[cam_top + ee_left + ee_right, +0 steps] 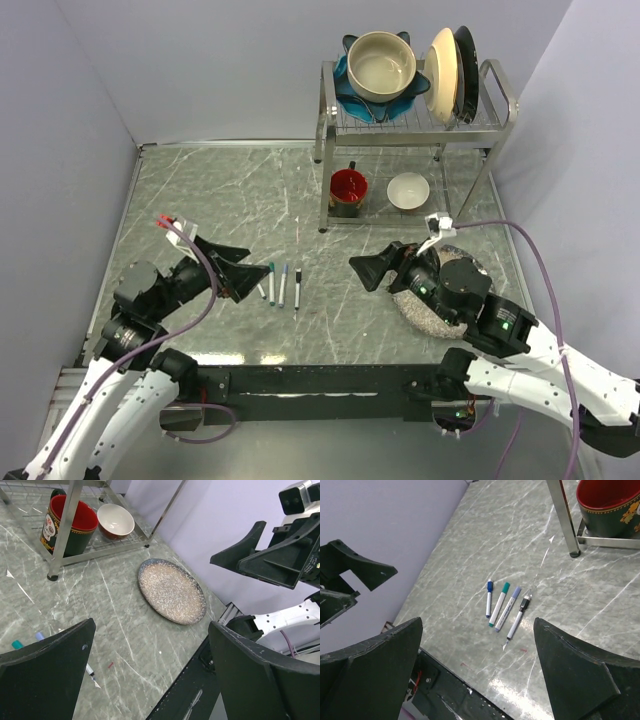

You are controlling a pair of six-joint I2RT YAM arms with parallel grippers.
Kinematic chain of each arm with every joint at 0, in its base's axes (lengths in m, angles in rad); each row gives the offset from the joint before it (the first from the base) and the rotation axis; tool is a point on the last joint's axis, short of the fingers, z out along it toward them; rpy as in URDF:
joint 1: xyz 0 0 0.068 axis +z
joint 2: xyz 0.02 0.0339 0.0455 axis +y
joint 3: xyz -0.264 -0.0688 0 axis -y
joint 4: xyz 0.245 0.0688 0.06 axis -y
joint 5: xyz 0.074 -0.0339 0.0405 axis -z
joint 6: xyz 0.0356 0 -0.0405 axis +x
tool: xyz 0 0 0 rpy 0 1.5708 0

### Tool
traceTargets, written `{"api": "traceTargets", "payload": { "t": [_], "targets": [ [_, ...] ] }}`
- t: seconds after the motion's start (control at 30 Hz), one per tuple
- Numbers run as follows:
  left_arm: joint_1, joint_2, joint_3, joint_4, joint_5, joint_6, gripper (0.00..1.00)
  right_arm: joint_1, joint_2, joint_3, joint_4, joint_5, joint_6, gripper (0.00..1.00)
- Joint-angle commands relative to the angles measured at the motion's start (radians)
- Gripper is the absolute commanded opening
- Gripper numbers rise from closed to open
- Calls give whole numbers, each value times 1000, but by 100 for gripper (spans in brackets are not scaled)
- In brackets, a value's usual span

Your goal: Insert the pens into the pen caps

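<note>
1. Nearest the lens, left pincer (255, 262) and right pincer (372, 268) hover over the table (200, 190), jaws apart and empty. The pens (283, 285) lie between them, near-left of the red mug (348, 187).
2. Left wrist: spread fingers (45, 675) frame a speckled plate (172, 591), near-right of the mug. Only pen ends peek out.
3. Right wrist: pens lie in a row, coloured caps (490, 586) at their mug-side ends; I cannot tell whether they are seated. Best to clamp one barrel mid-length, steady its cap with the other pincer, align the axes, then push.

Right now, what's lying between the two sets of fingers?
The pens, side by side on the table, nearer the left fingers; the top view shows it.
</note>
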Motion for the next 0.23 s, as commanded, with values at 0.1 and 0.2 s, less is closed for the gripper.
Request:
{"api": "traceTargets", "payload": {
  "t": [0.1,0.2],
  "targets": [
    [-1,-13,0,19,22,10,99,-5,-4,13,54,-13,7,100],
    [0,-14,-2,24,22,7,99,-3,-14,7,63,-16,5,100]
  ]
}}
